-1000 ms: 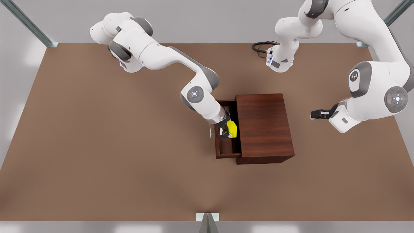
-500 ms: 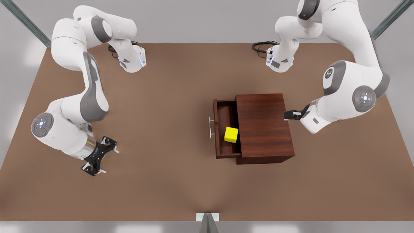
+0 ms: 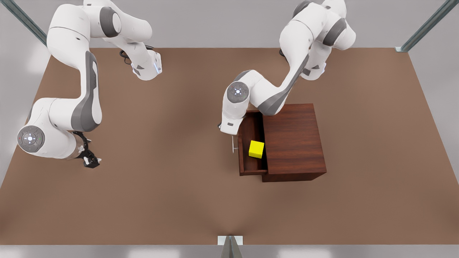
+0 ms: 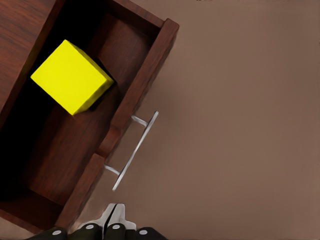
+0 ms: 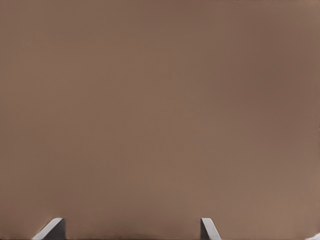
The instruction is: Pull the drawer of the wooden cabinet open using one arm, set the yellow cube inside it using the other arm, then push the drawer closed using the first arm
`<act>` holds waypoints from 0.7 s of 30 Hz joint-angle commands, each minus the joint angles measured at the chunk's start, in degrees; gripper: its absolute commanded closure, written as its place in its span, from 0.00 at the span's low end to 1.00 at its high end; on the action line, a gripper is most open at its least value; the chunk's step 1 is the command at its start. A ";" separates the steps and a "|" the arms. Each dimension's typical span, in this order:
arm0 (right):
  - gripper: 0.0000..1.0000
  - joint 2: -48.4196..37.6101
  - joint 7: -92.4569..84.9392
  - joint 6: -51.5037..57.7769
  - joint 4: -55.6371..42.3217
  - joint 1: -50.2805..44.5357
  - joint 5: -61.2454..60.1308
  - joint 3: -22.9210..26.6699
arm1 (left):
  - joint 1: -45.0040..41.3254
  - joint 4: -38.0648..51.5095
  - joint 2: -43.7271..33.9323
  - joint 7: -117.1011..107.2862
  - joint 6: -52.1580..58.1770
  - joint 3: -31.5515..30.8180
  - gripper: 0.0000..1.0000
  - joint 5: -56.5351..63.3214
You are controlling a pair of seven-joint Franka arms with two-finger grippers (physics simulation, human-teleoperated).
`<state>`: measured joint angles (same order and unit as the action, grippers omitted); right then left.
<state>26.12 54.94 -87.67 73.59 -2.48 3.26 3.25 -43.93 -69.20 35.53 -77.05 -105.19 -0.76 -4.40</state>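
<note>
On the brown table [image 3: 172, 200], the left tool [image 4: 114, 216] is pressed together, the right tool [image 5: 131, 227] spread.

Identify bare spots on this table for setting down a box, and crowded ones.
Free: the table between the open right tool and the drawer, and beyond the wooden cabinet on the front view's right. Crowded: the drawer handle, where the shut left tool hangs; the yellow cube occupies the drawer.

Even, soft overhead light, bright and sharp throughout; faint shadows lie under the arms on the table [image 3: 172, 200], and the drawer [image 4: 75, 150] interior falls dark.
</note>
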 commanded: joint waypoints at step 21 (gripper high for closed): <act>0.00 0.51 -51.60 4.26 -0.03 0.01 -1.32 -0.09 | -3.44 -4.89 6.92 -72.54 -9.42 3.39 1.00 11.96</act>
<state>26.72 19.36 -83.51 73.59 -2.46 2.02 3.16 -47.41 -74.10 42.61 -130.42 -117.69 2.65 7.11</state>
